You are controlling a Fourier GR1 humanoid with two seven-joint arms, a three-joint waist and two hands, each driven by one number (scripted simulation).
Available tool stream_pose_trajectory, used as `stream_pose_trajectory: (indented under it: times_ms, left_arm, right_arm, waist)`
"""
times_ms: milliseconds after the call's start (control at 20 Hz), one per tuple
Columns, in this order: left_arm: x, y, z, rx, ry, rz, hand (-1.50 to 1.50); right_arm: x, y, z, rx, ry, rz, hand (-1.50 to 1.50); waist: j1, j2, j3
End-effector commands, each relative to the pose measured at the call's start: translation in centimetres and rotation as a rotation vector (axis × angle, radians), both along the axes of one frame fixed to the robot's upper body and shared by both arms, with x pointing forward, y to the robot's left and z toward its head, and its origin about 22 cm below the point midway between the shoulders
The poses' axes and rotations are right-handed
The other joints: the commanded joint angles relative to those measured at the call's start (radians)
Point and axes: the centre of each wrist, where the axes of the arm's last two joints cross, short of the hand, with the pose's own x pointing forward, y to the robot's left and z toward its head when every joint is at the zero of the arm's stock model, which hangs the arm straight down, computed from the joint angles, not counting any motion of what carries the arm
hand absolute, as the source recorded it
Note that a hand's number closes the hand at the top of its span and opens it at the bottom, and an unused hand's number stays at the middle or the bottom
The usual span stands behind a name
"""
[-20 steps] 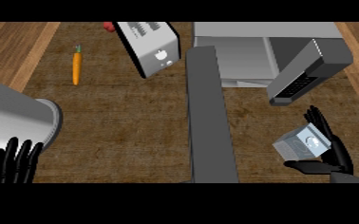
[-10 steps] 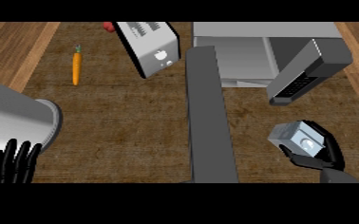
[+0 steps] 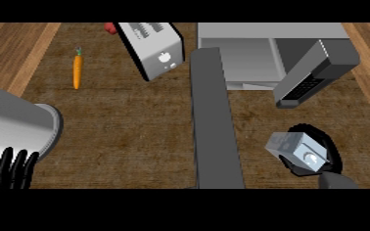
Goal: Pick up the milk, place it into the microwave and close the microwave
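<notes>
Head view, looking steeply down on the wooden counter [image 3: 145,127].

R. hand [image 3: 325,149], near right: black fingers are curling round the milk [image 3: 298,148], a small grey carton w/ a round cap facing up. The hand is wrapping the carton from behind & the right side, so most of the palm is hidden; the grey forearm is entering from the near edge just below it. The carton is sitting tilted in the grasp, its near-left face showing. Whether it is touching the counter or lifted clear cannot be told from this angle.

L. hand [image 3: 18,169], near left corner: fingers are pointing up, straight & spread, holding nothing. It is resting just beside the rim of a large grey pot [image 3: 29,127], whose curved wall is filling the left edge.

Microwave [image 3: 245,54], far right: cavity is standing open, pale inside. Its door [image 3: 314,73] is swinging out toward the near side at the cavity's left, dark edge showing. The milk is lying near & to the right of the cavity, apart from the microwave, not inside.

The door, seen edge-on as a long grey bar [image 3: 213,122], is running near-to-far through the centre, left of the milk.

Far centre: a toaster [image 3: 155,49], tilted. Far left: a carrot [image 3: 77,71] lying lengthwise, well apart from both hands.
</notes>
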Motion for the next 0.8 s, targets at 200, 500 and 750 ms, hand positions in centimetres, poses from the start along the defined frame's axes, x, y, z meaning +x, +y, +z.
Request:
stream_pose_trajectory:
  times_ms: [200,500,750]
  left_arm:
    - [-0.1,0.5,0.4,0.012,-0.008,0.029,-1.5]
    - [-1.1,1.6,0.1,-0.001,-0.005,0.017,-1.5]
    - [-0.9,1.8,0.1,-0.022,0.004,0.003,-1.5]
  right_arm:
    - [3.4,6.2,1.3,0.111,-0.168,0.034,1.5]
    - [2.7,9.1,3.3,0.071,-0.169,0.067,1.5]
    - [-1.2,10.5,6.1,0.059,-0.157,0.069,1.5]
  waist:
    - [-0.005,-0.002,-0.002]
    - [-0.007,-0.002,-0.002]
    - [-0.011,-0.002,-0.002]
